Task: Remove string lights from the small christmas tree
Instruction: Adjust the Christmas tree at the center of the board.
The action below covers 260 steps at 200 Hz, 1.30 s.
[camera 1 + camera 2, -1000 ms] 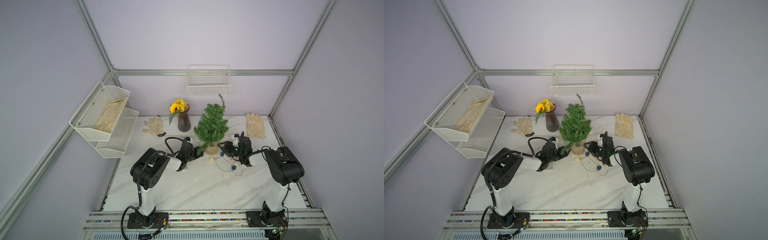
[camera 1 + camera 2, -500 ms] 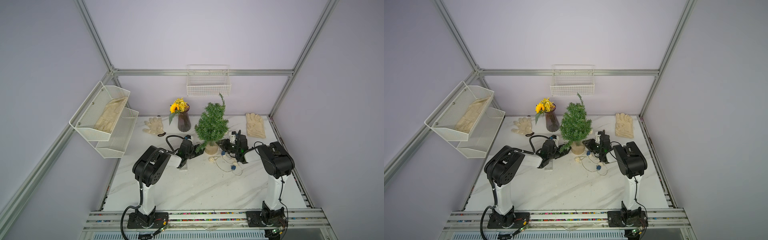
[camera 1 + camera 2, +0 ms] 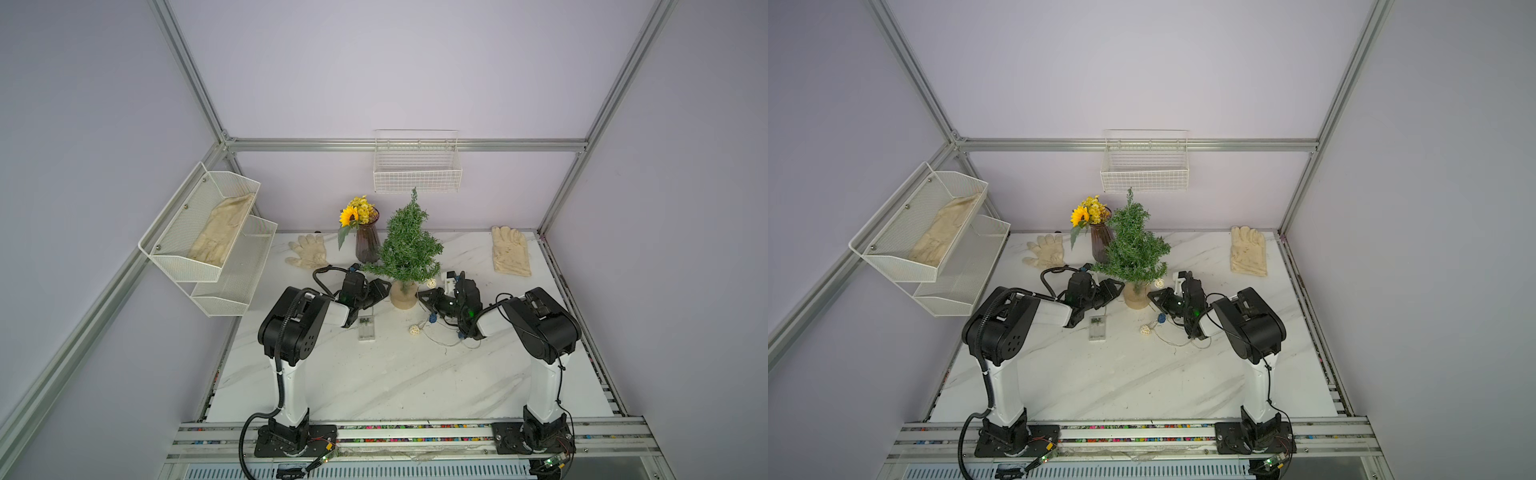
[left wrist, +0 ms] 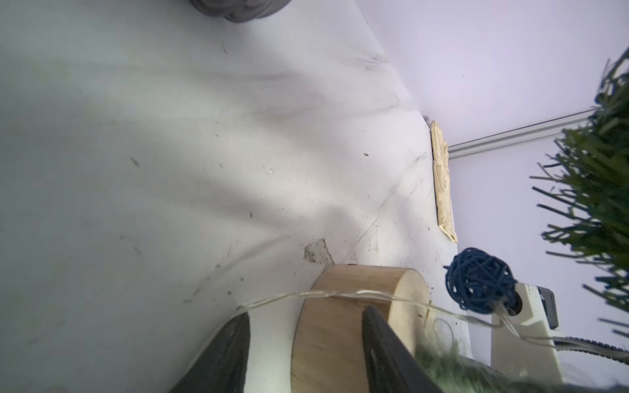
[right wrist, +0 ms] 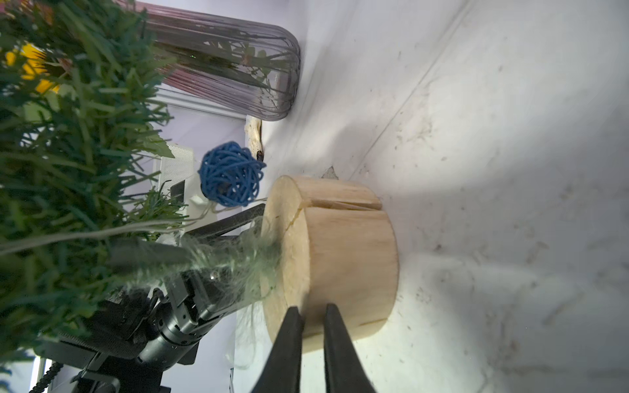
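Note:
The small christmas tree [image 3: 409, 245] stands at mid-table on its round tan base [image 3: 402, 294]. The string lights trail over the table: a cream ball [image 3: 414, 329], a blue ball [image 3: 432, 319] and the clear battery box [image 3: 365, 328]. Their wire [image 4: 340, 293] crosses the base, and another blue ball [image 4: 476, 280] hangs under the branches. My left gripper [image 4: 306, 311] is open at the base's left side, with the base's edge between its fingers. My right gripper [image 5: 313, 308] is at the base's right side, jaws almost together. I see no wire between them.
A dark ribbed vase of yellow flowers [image 3: 368, 245] stands just behind and left of the tree. Cream gloves lie at the back left [image 3: 308, 251] and back right [image 3: 510, 251]. A wire basket [image 3: 417, 174] hangs on the back wall, and a two-tier rack [image 3: 208, 237] on the left wall.
The right gripper's jaws have closed from half open to nearly together, and it has edged toward the tree base. The left arm has moved to the left.

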{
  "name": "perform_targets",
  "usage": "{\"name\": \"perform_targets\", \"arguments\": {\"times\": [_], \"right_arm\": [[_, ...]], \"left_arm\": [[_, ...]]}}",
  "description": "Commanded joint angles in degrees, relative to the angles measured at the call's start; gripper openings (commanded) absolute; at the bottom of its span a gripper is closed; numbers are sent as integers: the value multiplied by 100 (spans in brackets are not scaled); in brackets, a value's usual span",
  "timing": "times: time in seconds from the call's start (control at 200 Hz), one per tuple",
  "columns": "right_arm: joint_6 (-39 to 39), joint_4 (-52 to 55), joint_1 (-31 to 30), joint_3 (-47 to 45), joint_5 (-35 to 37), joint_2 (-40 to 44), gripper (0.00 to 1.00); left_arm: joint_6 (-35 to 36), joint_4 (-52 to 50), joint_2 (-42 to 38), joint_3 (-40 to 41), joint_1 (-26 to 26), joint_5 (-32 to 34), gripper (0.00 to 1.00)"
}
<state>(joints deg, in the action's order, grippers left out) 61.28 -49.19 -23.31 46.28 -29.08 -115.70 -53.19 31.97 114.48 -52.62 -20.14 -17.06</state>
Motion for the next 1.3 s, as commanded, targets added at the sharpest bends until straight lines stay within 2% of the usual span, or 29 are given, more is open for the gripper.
{"name": "perform_targets", "arguments": {"times": [0.0, 0.215, 0.515, 0.715, 0.835, 0.97, 1.12, 1.295], "right_arm": [[-28, 143, -161, 376, -302, -383, 16], [-107, 308, -178, 698, -334, -603, 16], [-199, 592, -165, 605, -85, -169, 17], [-515, 1066, 16, 472, 61, 457, 29], [-828, 1509, 114, 409, 115, 805, 39], [-1186, 2037, 167, 299, 295, 1267, 47], [-1610, 2709, 261, 213, 639, 1822, 51], [-1681, 2958, 311, 14, 856, 2316, 52]], "left_arm": [[-36, 48, -55, -181, -226, -637, 53], [99, -53, -320, 48, -188, -540, 53], [35, -111, -748, 158, -51, -236, 59], [206, -468, -1279, 388, -34, 88, 58], [-48, -433, -1366, 585, -25, 160, 56], [-427, -178, -1162, 669, -25, -99, 55], [-452, -23, -1024, 688, -50, -200, 55], [-341, 120, -940, 597, -60, -285, 56]]}}
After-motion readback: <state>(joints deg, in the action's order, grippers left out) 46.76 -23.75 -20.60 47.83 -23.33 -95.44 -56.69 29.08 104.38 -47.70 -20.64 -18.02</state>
